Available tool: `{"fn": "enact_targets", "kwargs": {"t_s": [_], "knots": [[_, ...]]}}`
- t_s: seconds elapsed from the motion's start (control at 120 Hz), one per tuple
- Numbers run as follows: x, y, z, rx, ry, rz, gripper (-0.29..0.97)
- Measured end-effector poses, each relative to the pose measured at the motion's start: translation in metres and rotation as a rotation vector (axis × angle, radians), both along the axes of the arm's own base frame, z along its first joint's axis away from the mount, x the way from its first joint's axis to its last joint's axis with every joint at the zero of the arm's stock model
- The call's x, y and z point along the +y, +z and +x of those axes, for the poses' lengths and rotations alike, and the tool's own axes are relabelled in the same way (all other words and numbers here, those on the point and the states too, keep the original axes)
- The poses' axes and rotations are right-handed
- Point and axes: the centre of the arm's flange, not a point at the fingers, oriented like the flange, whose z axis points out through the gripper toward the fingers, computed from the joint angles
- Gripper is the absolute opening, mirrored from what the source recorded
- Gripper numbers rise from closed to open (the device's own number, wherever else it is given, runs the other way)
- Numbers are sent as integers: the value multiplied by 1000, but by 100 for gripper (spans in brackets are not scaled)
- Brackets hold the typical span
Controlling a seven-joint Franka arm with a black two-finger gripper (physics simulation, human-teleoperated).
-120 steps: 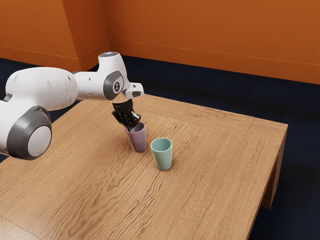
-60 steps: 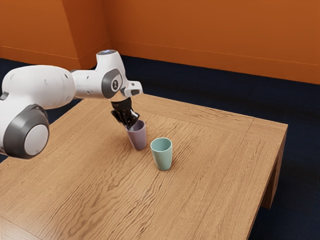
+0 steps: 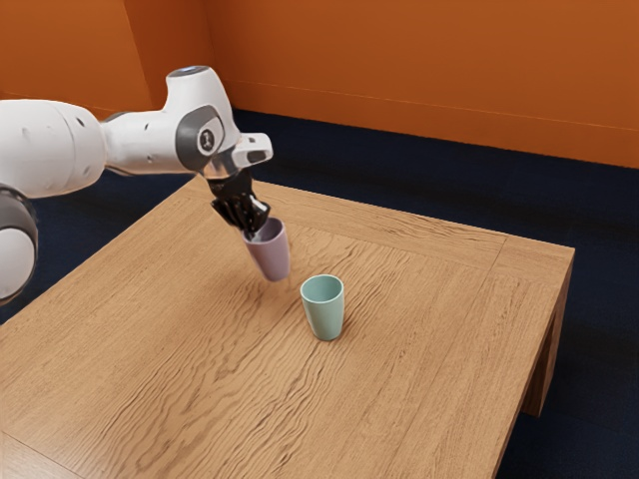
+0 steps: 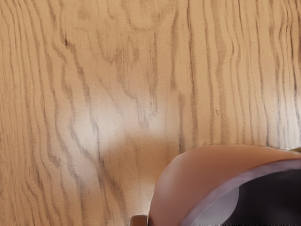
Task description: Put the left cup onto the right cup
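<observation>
Exterior view gives you the gripper (image 3: 250, 226) clamped on the rim of the purple cup (image 3: 270, 254), its black fingers pinching the cup's wall at the top, so the cup is in hand. It hangs tilted, with its base apparently off the table (image 3: 429, 349). The wrist view agrees: the purple cup (image 4: 211, 181) sits just under the hand, and a soft shadow lies on the wood grain beneath it. The green cup (image 3: 322, 305) stands upright on the table near the purple one, toward the exterior view's right and a little closer to the camera, apart from it and untouched.

By my reading you are in the carry step: the grasp is made and the stacking is not yet done. Next you need more height, so the purple base clears the green rim. Then make a short travel toward the green cup and level the purple cup so it sits centred above the opening before you lower it and let go.
</observation>
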Motion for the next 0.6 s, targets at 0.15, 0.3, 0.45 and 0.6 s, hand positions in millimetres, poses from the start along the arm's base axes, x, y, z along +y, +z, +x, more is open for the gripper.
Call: {"fn": "enact_targets", "kwargs": {"t_s": [0.15, 0.3, 0.45, 0.6], "knots": [[-13, 29, -17, -21, -11, -10, -10], [-34, 61, -29, -27, -35, -4, -10], [-47, 73, -38, -3, -41, -5, -10], [-64, 78, -43, 20, -52, -8, -10]]}}
